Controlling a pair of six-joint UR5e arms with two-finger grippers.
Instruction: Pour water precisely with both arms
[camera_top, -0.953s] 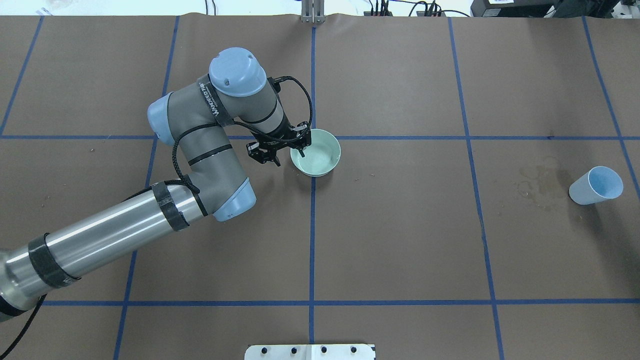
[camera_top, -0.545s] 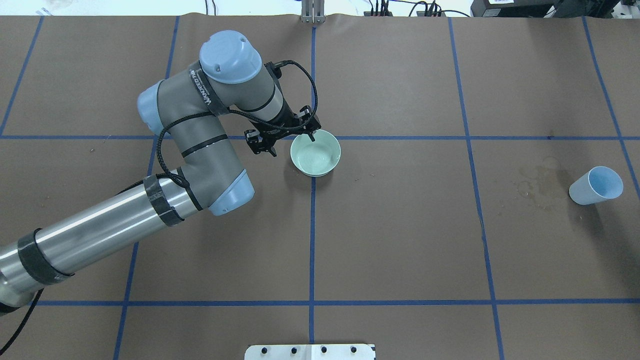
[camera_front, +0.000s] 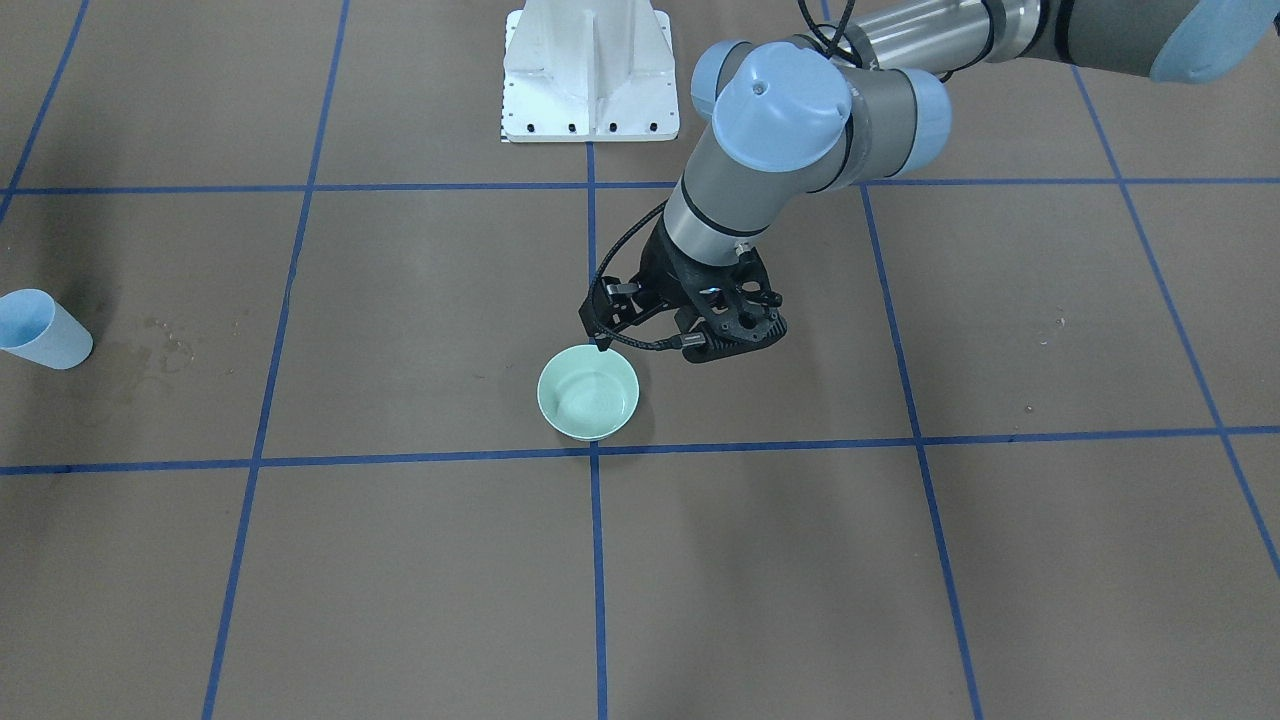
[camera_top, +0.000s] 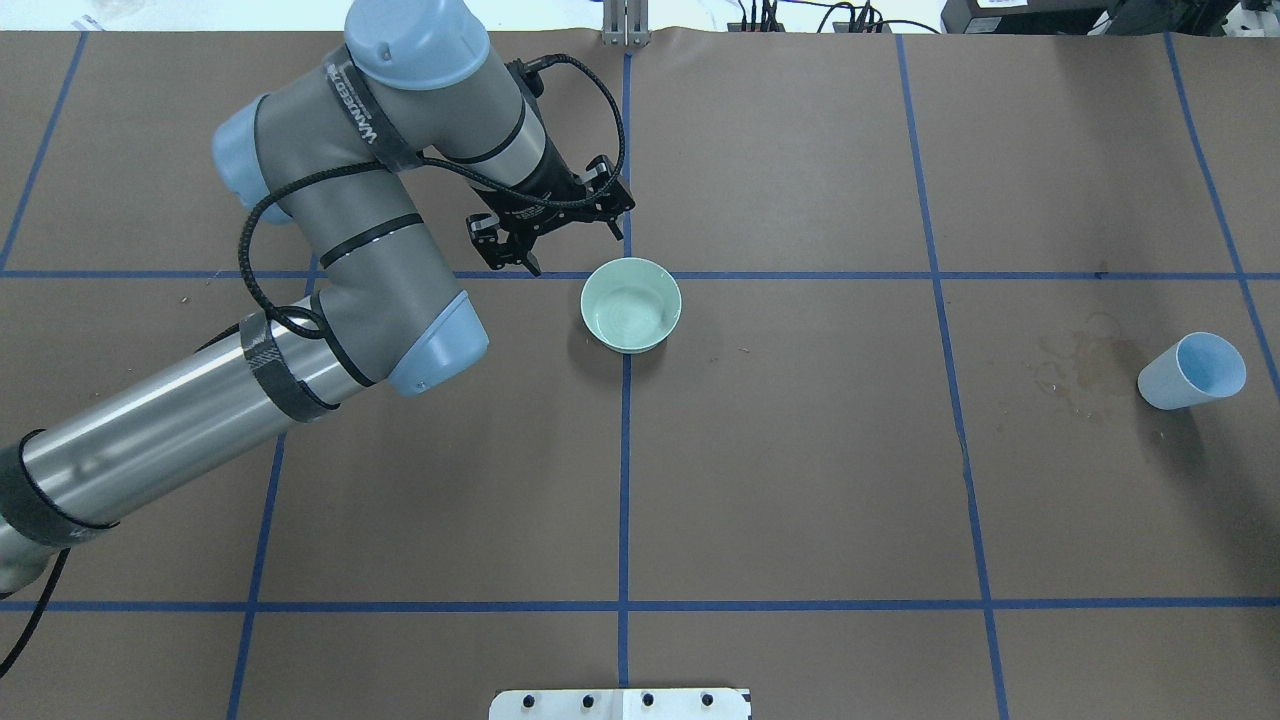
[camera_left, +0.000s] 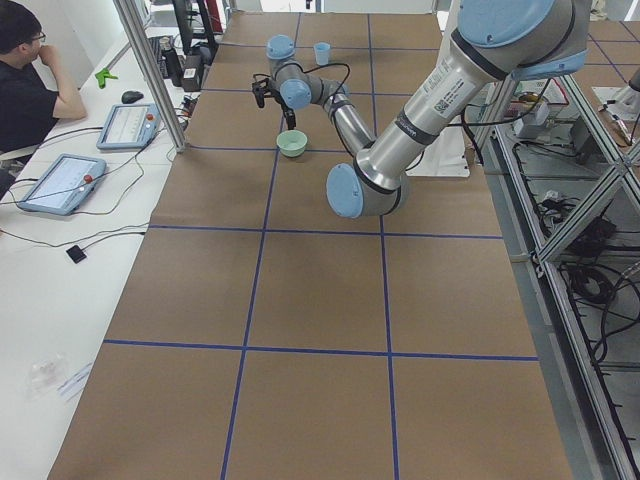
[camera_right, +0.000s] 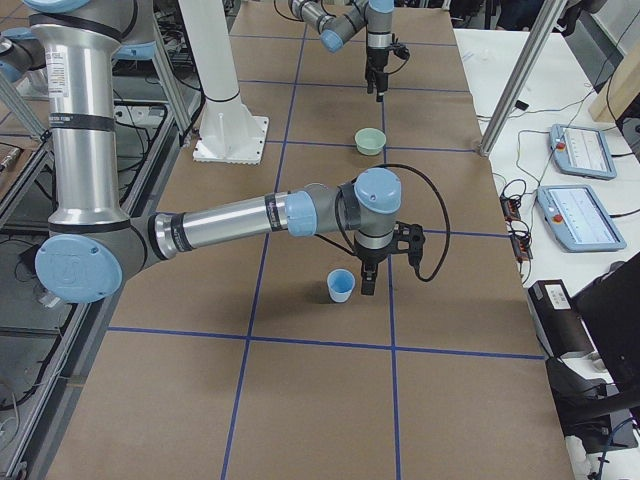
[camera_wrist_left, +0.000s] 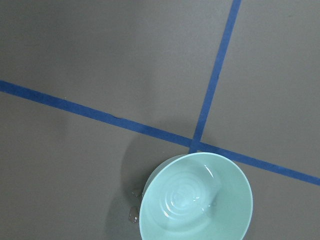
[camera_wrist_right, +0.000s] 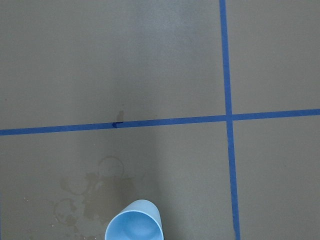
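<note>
A pale green bowl (camera_top: 631, 304) stands at the crossing of two blue tape lines. Water (camera_wrist_left: 186, 201) shows in it as faint ripples and glints. My left gripper (camera_top: 572, 250) hangs open and empty just beyond the bowl's far-left rim, clear of it; the front-facing view shows the gripper (camera_front: 665, 345) beside the bowl (camera_front: 588, 393). A light blue cup (camera_top: 1192, 371) stands far right. My right gripper (camera_right: 368, 278) appears only in the exterior right view, close beside the cup (camera_right: 341, 285); it is open. The right wrist view looks down on the cup (camera_wrist_right: 134, 226).
Brown paper with a blue tape grid covers the table. A damp stain (camera_top: 1080, 368) marks the paper left of the cup. Small droplets (camera_wrist_left: 134, 214) lie by the bowl. The white pedestal (camera_front: 588, 70) stands at the robot's side. A person (camera_left: 30, 85) sits at a side desk.
My left gripper had one finger over the bowl's rim; it has come off and risen. Bowl and cup have not moved.
</note>
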